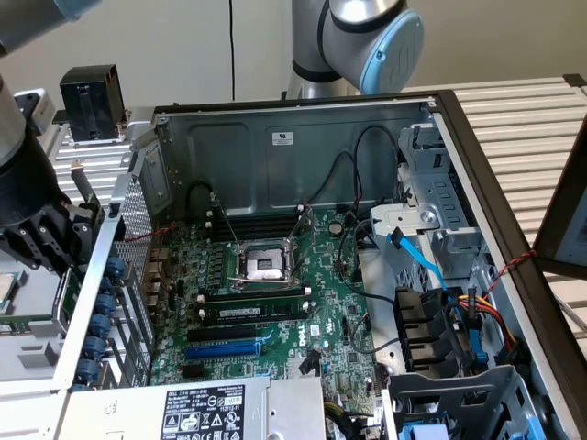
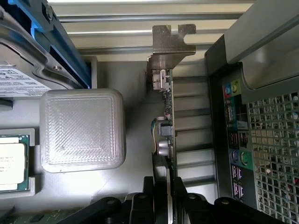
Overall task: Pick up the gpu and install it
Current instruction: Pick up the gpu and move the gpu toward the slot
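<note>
Wrist view: the gripper (image 2: 164, 193) pinches the gpu (image 2: 166, 116) edge-on, outside the computer case (image 1: 303, 137). Its picking up looks done; seating it on the motherboard (image 1: 312, 312) is not.

Exterior camera, position: off the arm, raised above the open case (image 1: 440, 105).
Exterior camera, facing: obliquely down onto the motherboard (image 1: 275, 293); arm (image 1: 367, 46) stands beyond the far wall.
Exterior camera, range: moderate; most of the case interior is in frame.
Wrist camera, position: behind the gripper (image 2: 163, 205).
Wrist camera, facing: along the fingers onto the gpu (image 2: 167, 116), seen edge-on.
Wrist camera, range: close.
Shared ground: the case's perforated rear wall (image 1: 138, 229), beside the gripper in both views.
</note>
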You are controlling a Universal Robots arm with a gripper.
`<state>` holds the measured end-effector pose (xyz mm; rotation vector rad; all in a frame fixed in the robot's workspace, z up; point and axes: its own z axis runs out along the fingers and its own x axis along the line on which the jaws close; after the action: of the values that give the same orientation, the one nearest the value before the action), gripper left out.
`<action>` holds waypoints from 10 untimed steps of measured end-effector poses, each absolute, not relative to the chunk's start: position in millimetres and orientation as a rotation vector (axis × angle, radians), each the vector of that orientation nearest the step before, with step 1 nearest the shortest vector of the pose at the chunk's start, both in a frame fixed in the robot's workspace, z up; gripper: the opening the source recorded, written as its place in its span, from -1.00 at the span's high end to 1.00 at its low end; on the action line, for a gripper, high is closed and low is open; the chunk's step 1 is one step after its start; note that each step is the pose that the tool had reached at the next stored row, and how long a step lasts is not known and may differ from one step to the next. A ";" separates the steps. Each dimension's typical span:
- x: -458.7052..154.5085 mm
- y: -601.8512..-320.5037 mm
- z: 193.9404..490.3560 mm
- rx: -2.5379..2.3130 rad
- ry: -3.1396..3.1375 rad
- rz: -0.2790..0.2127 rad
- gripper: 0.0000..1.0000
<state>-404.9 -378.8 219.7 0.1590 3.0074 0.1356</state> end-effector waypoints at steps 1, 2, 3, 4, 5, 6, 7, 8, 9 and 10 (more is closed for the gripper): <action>-404.7 -378.8 219.7 0.159 3.008 0.136 0.44; -404.3 -378.8 219.8 0.159 3.008 0.135 0.44; -403.8 -378.8 219.8 0.159 3.008 0.135 0.44; -403.4 -378.9 219.9 0.159 3.009 0.135 0.44; -402.8 -379.1 220.0 0.159 3.010 0.136 0.44; -402.4 -379.1 220.0 0.159 3.011 0.135 0.44; -401.8 -379.2 220.0 0.159 3.012 0.135 0.44; -401.2 -379.3 220.1 0.160 3.015 0.136 0.44; -400.7 -379.4 220.1 0.160 3.019 0.136 0.44; -400.2 -379.5 220.1 0.161 3.023 0.137 0.44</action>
<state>-400.2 -379.5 220.1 0.1607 3.0226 0.1373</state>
